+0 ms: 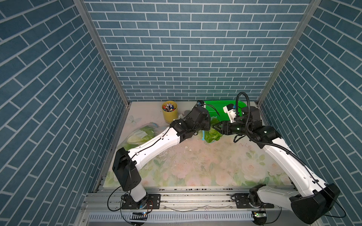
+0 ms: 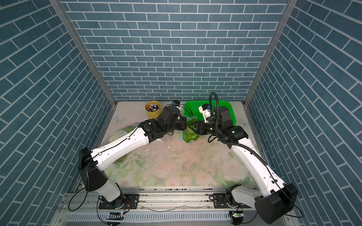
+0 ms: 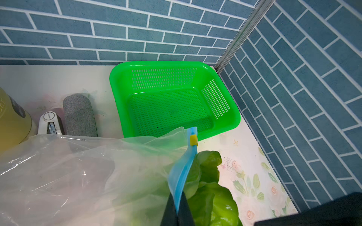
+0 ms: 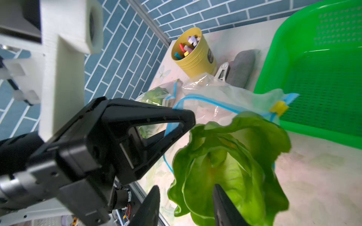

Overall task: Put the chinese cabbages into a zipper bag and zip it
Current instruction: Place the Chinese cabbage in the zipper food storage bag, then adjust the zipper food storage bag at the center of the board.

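Right gripper (image 4: 185, 187): jaws parted either side of the chinese cabbage (image 4: 231, 156) leaf end. It lies partway in the zipper bag (image 3: 78, 166) mouth, long axis pointing inward; left gripper (image 3: 177, 209) pinches the blue rim.

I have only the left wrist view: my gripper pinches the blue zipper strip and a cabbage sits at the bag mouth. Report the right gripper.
Observer: The right gripper is at the leafy end of the cabbage, jaws apart, one finger clear of the leaves.
Operator: Describe the bag mouth.
Observer: In the right wrist view, the blue track of the zipper bag gapes in a wide loop.
Operator: Check for other cabbages.
Observer: In both top views a second bag with green leaves inside lies partly under the left arm.
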You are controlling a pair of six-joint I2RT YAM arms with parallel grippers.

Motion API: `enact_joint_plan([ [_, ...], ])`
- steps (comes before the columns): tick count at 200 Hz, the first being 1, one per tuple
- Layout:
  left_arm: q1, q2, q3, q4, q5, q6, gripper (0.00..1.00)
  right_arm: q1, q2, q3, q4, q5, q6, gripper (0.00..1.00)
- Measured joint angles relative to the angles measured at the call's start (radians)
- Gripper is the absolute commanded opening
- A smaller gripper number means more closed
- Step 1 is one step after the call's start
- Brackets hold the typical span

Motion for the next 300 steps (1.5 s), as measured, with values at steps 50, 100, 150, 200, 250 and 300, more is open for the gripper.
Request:
enact_joint_plan([
  [50,0.000,-0.007,-0.015,0.005,-0.024,-0.012,0.00,-0.024,-0.096,-0.060,-0.082,0.212,0.056,0.44],
  [100,0.000,-0.021,-0.023,0.010,-0.042,-0.030,0.00,-0.100,-0.116,-0.283,-0.032,0.204,0.196,0.39],
  [150,0.000,-0.021,-0.031,0.021,-0.042,-0.037,0.00,-0.105,-0.080,-0.405,0.174,0.060,0.317,0.38],
  [200,0.000,-0.021,-0.034,0.021,-0.041,-0.047,0.00,-0.105,-0.012,-0.449,0.346,-0.043,0.404,0.35],
  [250,0.000,-0.021,-0.034,0.026,-0.037,-0.054,0.00,-0.105,0.038,-0.457,0.453,-0.097,0.455,0.31],
  [300,0.000,-0.021,-0.035,0.037,-0.021,-0.058,0.00,-0.105,0.070,-0.462,0.496,-0.115,0.472,0.21],
])
